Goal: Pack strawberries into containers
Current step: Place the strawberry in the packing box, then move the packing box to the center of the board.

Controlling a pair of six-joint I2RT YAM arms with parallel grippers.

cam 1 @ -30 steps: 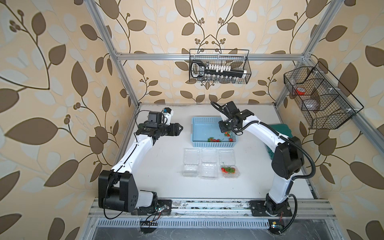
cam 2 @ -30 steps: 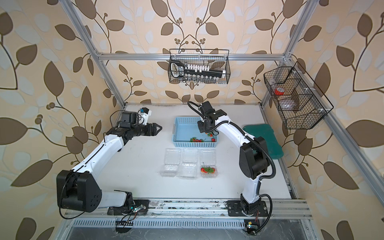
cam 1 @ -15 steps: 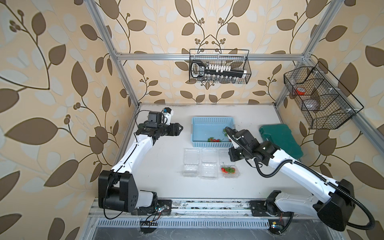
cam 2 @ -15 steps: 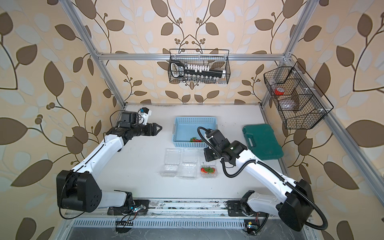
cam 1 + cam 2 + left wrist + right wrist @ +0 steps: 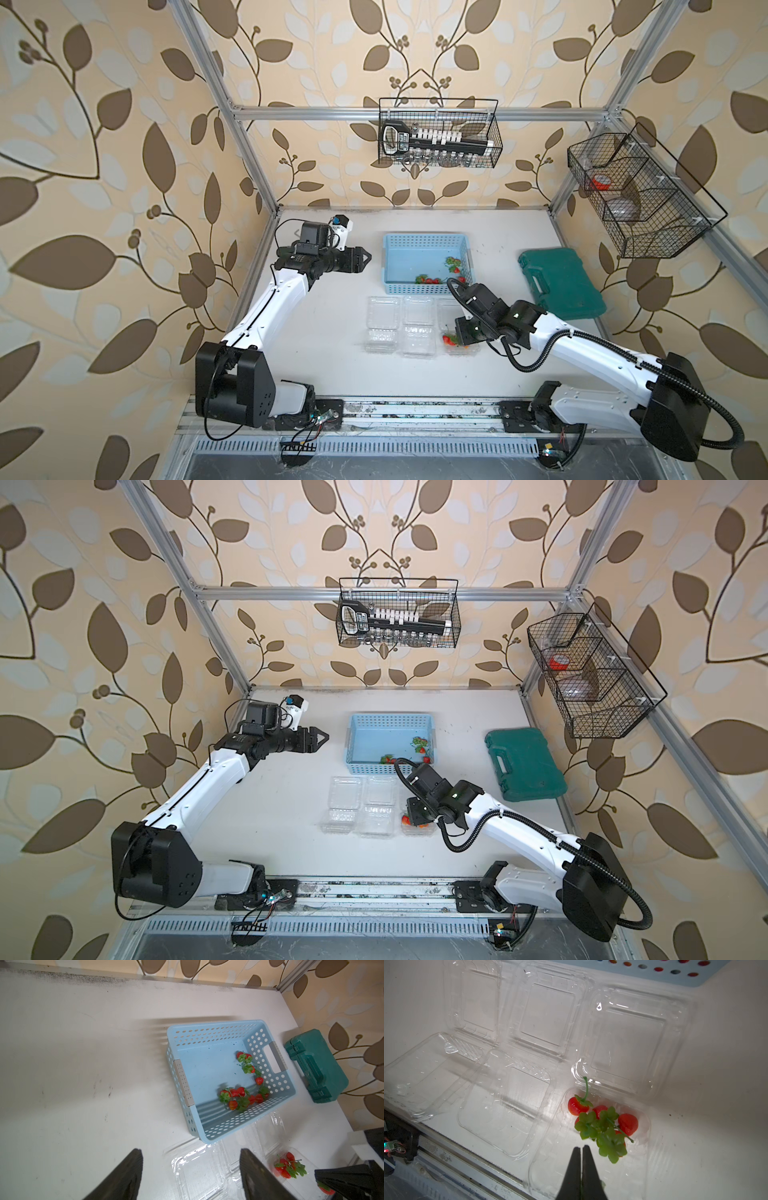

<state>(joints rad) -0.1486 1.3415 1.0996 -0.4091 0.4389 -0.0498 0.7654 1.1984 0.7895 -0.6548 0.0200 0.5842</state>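
Clear plastic containers (image 5: 417,340) lie open in a row of three on the bench (image 5: 332,316) in both top views, just in front of the light blue basket (image 5: 424,240). Only the one on the right arm's side has red in it, and the right gripper (image 5: 460,338) points down into it, while the left gripper (image 5: 366,261) hangs well apart, beside the basket. The left wrist view shows the left jaws spread with nothing between them, about ten strawberries (image 5: 242,1096) lying in one corner of the basket, and a hanging berry (image 5: 326,1189) right at the tips of the right jaws. In the right wrist view those jaws are pressed together over the partly filled container, where four or five berries sit in a clump. The hanging berry looks pinched by its stem, though the grip itself is hidden. Judged from this, packing is about a third done: two containers are empty, and every lid is open.
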